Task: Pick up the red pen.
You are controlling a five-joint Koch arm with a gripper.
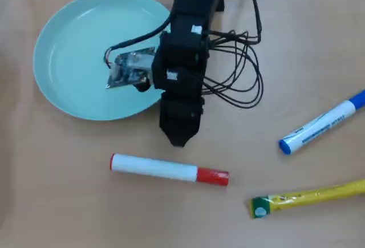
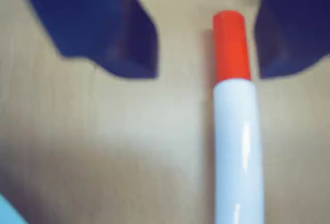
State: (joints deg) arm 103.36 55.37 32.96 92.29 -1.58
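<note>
While the red pen (image 2: 234, 126) lies on the surface (image 1: 68, 202), the gripper (image 2: 206, 54) hangs with jaws parted, cap at its 3 o'clock jaw.

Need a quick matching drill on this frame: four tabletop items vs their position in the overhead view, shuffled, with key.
Items:
1. red pen
2. blue-capped marker
3. yellow tube
4. teal plate

Places in the overhead view:
A. upper left, under the arm's camera
B. lower right corner
C. right edge, angled
D. bottom centre, just below the gripper

Pairs: 1-D, 2-C, 3-B, 4-A
</note>
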